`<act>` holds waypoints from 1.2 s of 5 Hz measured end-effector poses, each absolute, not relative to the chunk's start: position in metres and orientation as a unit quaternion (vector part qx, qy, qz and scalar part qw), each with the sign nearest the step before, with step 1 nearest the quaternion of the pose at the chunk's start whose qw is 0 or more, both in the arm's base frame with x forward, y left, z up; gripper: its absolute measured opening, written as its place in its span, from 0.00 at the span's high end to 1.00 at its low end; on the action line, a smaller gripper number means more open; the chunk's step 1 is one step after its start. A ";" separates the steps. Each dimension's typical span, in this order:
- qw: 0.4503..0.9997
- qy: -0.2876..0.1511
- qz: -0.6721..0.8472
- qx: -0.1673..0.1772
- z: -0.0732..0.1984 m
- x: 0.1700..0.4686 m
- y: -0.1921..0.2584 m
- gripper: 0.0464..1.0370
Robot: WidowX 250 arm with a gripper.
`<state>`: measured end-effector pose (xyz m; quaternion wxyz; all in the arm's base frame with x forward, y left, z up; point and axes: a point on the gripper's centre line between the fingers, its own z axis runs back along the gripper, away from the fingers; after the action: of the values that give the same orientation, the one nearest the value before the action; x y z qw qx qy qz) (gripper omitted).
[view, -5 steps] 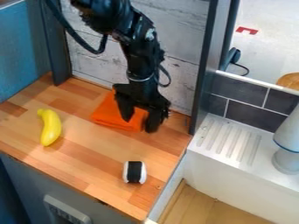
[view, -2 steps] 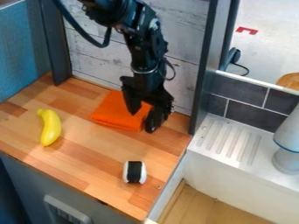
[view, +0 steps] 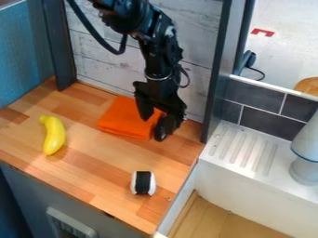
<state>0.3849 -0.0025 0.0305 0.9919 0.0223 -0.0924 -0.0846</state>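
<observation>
From where I stand, I see the black tool [view: 153, 129] in the middle of the frame, a little above the center line of the desk [view: 93, 172]. It is released: its two fingers are well apart, and nothing is grasped between them. They point downward, at the right side of the orange cloth [view: 121, 120]. One finger is above the cloth, the other is by its right edge; whether they touch it, I cannot tell. The cloth lies flat and folded on the desk, near the back wall [view: 99, 62] of pale planks. The black arm [view: 162, 53] comes down from the top edge of the frame.

Farther out, at the left of the frame, a yellow banana [view: 55, 137] lies on the desk, well apart from the cloth. In the lower middle there is a small white roll [view: 143, 183] with a black band around it. At the right, beside the desk, I see a white ledge [view: 279, 179] with grooves, and a gray object [view: 305, 171] stands on it at the right edge of the frame. Dark tiles [view: 267, 122] are behind this ledge.
</observation>
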 end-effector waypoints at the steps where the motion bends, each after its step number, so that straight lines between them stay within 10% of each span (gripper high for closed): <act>1: 0.992 -0.089 -0.086 0.023 0.028 0.389 -0.002 0.03; 3: 0.992 -0.089 -0.088 0.019 0.016 0.399 -0.004 0.07; 6: 0.992 -0.099 -0.078 0.010 0.013 0.400 -0.001 0.70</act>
<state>0.4003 -0.0005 0.0130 0.9920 0.0097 -0.0991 -0.0782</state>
